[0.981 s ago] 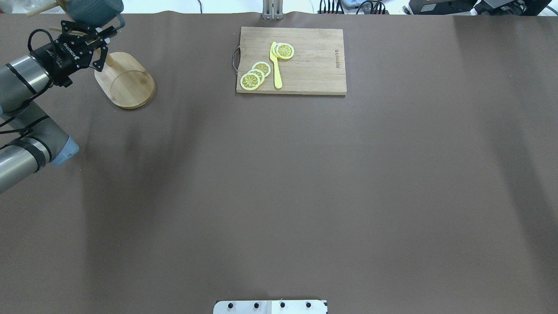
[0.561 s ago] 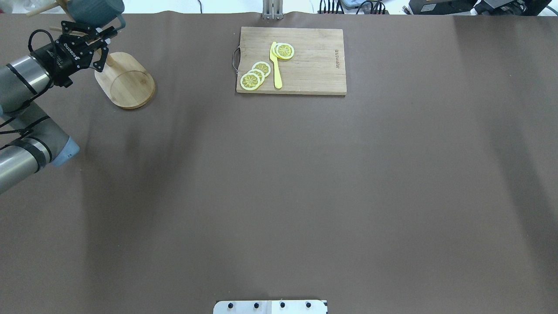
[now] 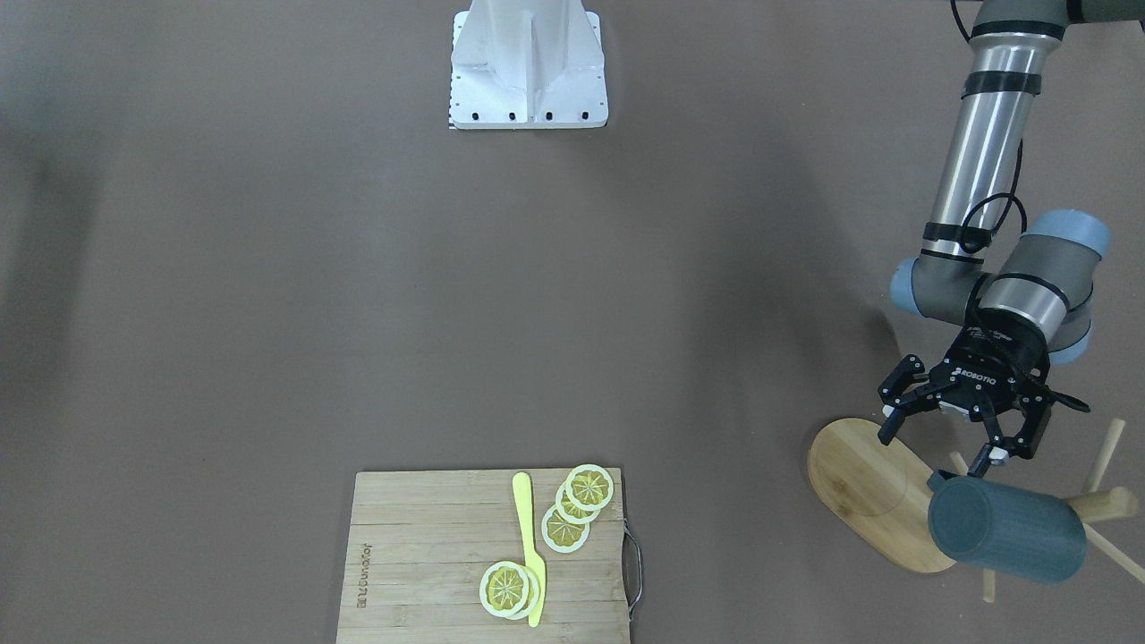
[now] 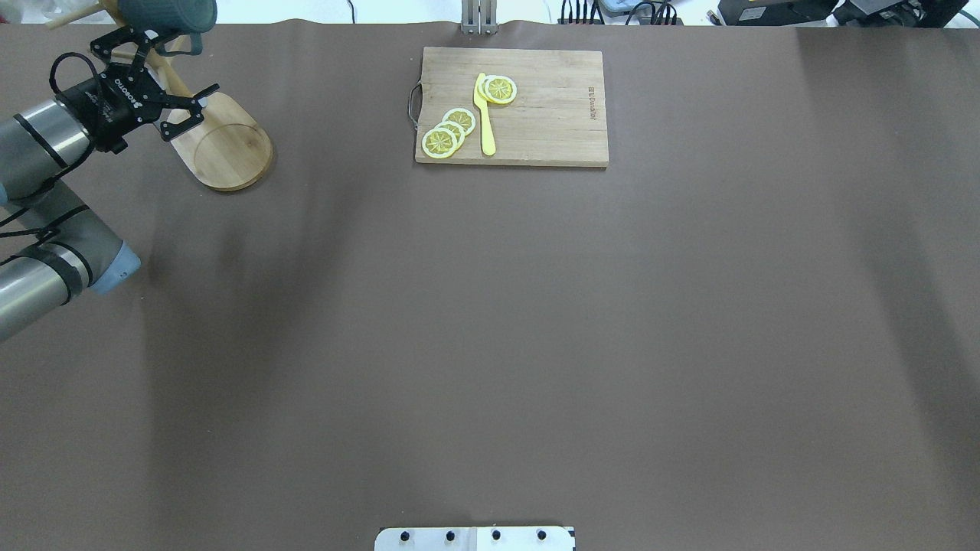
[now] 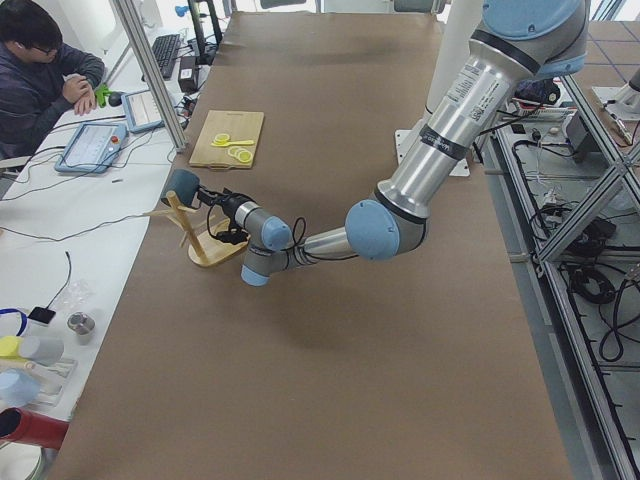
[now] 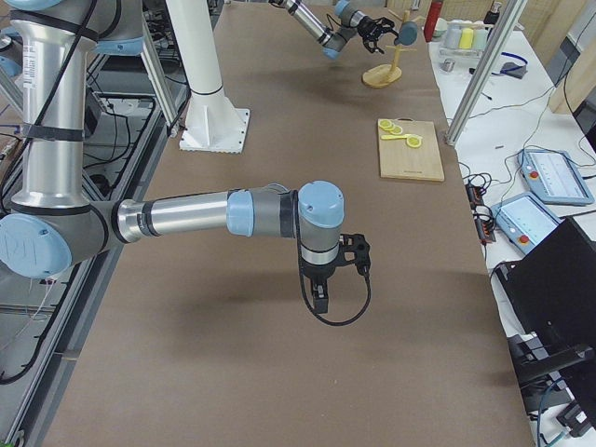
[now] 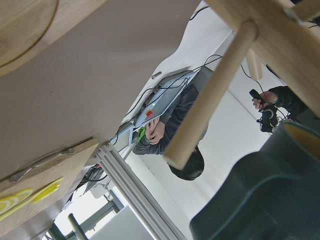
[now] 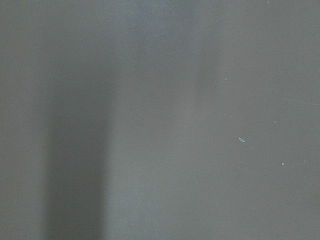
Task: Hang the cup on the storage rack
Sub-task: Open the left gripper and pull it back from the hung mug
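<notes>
As the cup [image 3: 1006, 529] hangs on the storage rack [image 3: 868, 483], the left pincer [image 3: 935, 452] stands released beside it. The right pincer [image 6: 320, 300] is open and empty over the table.

A rectangular bamboo cutting board [image 4: 559, 122] lies on the brown table cover [image 4: 490, 344], with a metal loop handle [image 4: 413, 105] at one short end. On the board a yellow plastic knife [image 4: 485, 119] lies across the planks. Two overlapping lemon slices [image 4: 501, 89] touch one end of it on the side away from the loop, and three more slices [image 4: 448, 132] overlap between knife and loop.
</notes>
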### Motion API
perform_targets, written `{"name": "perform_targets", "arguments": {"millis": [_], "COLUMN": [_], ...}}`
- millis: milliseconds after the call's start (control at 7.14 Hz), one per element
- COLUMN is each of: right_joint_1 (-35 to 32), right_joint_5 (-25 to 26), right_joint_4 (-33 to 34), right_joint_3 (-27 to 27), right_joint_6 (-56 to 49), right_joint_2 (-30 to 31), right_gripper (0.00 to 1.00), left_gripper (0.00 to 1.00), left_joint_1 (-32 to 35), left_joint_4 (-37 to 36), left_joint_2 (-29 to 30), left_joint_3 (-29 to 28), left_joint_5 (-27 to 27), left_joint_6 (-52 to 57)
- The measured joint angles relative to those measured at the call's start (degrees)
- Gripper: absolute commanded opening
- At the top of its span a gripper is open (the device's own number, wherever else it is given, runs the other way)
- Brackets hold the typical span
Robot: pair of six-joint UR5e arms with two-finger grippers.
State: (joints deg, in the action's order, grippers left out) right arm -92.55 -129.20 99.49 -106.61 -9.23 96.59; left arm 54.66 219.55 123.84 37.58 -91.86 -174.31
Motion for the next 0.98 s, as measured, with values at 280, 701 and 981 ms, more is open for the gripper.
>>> {"name": "perform_targets", "arguments": {"millis": [280, 701, 981], "right_joint_1": [0.0, 0.0, 0.0], "right_joint_5": [0.0, 0.0, 0.0], "right_joint_4": [0.0, 0.0, 0.0], "right_joint_3": [0.0, 0.0, 0.0], "right_joint_6": [0.0, 0.0, 0.0], "right_joint_2": [0.0, 0.0, 0.0], "right_gripper": [1.0, 1.0, 1.0], "left_gripper": [0.99, 0.99, 0.99], "left_joint_1": [-0.1, -0.1, 0.0], "left_joint_4": [0.0, 0.1, 0.1], "left_joint_2": [-0.1, -2.7, -5.2], "left_joint_3": [0.9, 6.0, 10.5], "left_joint_5": [-0.1, -0.3, -0.5], "left_joint_6": [0.0, 0.0, 0.2]}}
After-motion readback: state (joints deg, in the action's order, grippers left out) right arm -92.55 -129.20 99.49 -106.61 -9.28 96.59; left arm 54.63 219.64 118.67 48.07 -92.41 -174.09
